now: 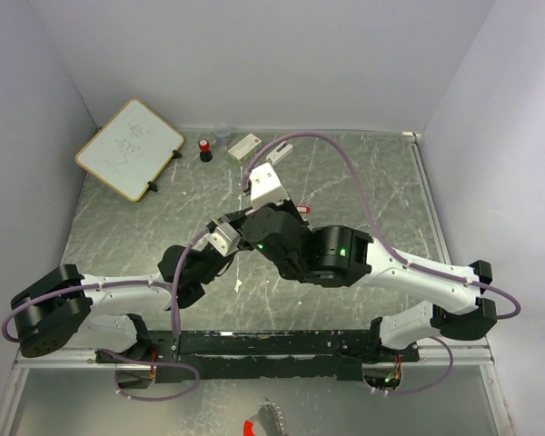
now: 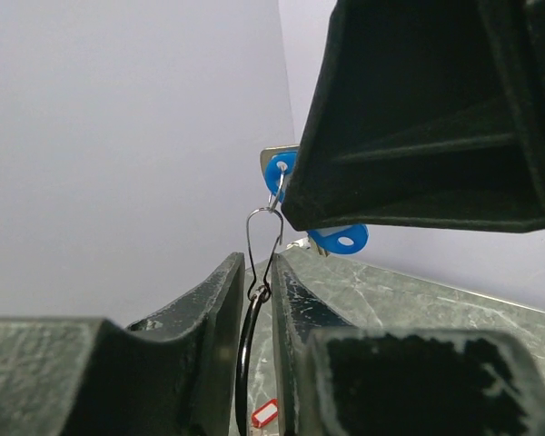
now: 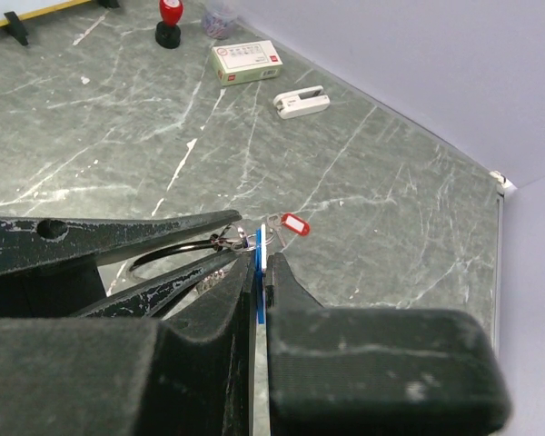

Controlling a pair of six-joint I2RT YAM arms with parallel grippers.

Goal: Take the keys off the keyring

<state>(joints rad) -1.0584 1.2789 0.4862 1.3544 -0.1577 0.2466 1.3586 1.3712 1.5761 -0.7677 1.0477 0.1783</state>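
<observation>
The grey-green marbled table carries a white, wood-framed whiteboard propped at its far left. Along the back edge stand a white cardboard box, a small white stapler-like piece, a red-capped black cylinder and a small clear cup (whatever is in it is too blurred to name).

Both arms meet above the middle of the table. The left gripper has its fingers drawn narrow, pinching the thin dark keyring, which is held up off the surface; a slim wire loop rises from between the pads. The right gripper faces it fingertip to fingertip, pressed together on the blue key with the oblong plastic head, which is threaded on that loop. The red key with the matching plastic head lies on the table just beyond the fingertips, apart from the ring.
</observation>
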